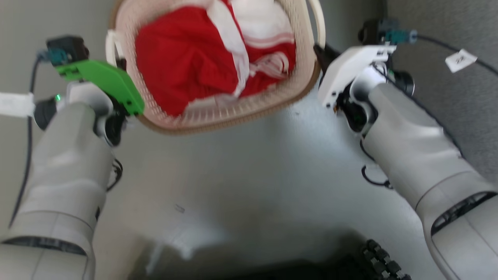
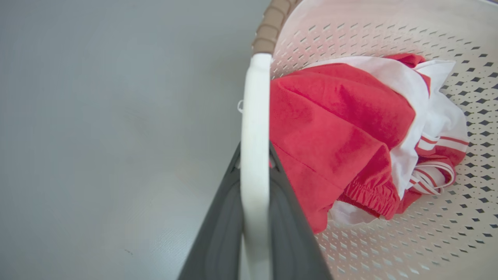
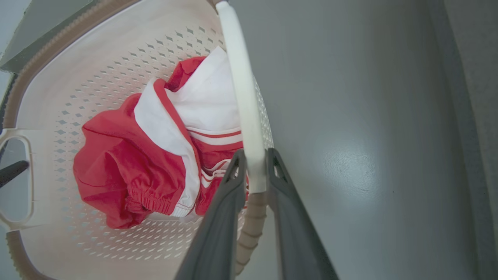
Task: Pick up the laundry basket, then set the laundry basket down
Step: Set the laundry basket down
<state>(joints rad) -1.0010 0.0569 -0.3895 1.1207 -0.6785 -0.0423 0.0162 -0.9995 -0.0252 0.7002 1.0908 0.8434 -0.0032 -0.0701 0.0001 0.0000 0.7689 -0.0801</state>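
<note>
right gripper [image 3: 255, 155] clamped across white side handle [image 3: 241, 89] of laundry basket [image 3: 97, 50] | red-and-white garment [image 3: 155, 155] bunched inside basket, against its perforated cream wall | brown woven-look rim [image 3: 253, 217] between the fingers at handle's end | grey floor [image 3: 350, 116] beside basket

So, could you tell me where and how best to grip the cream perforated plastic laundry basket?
By the two white side handles, one gripper from each side: each bar stands clear of the brown rim, slim enough to pinch, as the left gripper and right gripper do.
</note>
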